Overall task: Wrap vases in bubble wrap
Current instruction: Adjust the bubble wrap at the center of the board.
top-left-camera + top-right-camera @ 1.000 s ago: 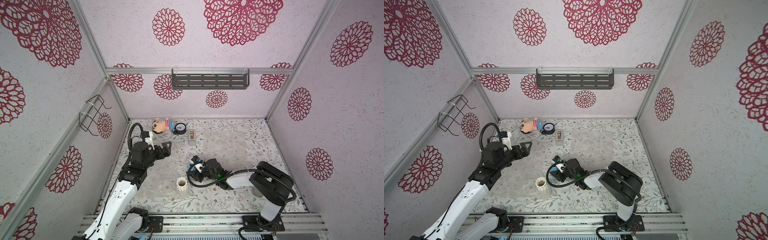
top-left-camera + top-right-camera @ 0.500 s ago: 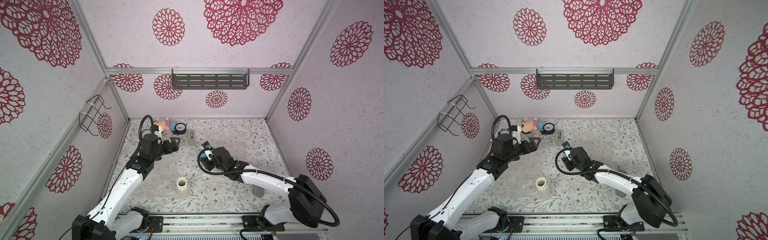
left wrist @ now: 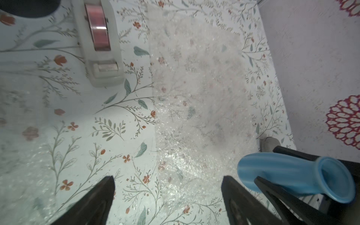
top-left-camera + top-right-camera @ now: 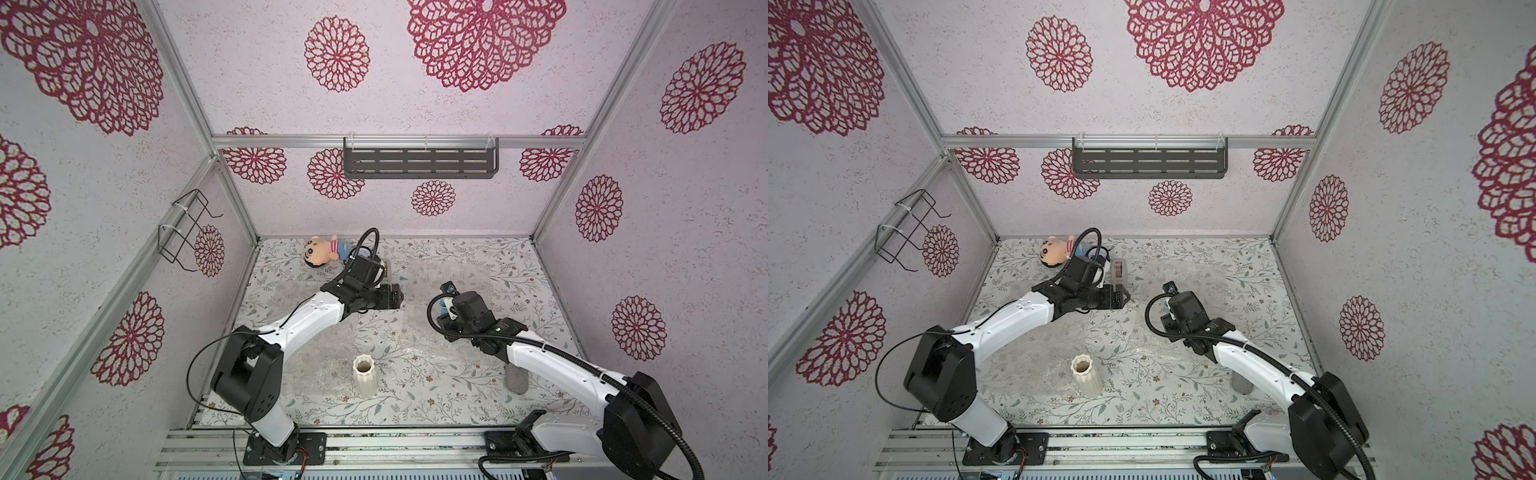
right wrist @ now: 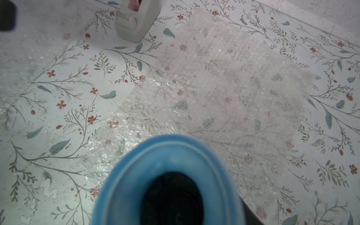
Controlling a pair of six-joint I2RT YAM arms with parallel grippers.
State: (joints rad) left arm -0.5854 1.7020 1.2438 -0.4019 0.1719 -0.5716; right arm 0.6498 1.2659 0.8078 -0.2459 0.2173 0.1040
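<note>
In a top view, cream vase [image 4: 364,375] stands upright near the front; grey case [image 4: 516,378] is partly hidden by right arm [image 4: 552,361].
Left wrist: left gripper [image 3: 167,176] gapes wide, empty, over bubble wrap [image 3: 194,87]; tape dispenser [image 3: 99,44] sits beside it; right gripper [image 3: 266,164] clamps blue vase [image 3: 303,175].
Right wrist: the vase's mouth blocks the foreground.

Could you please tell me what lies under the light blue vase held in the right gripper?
A clear bubble wrap sheet lies flat on the floral table below the light blue vase. The spot directly beneath is hidden by the vase itself.
</note>
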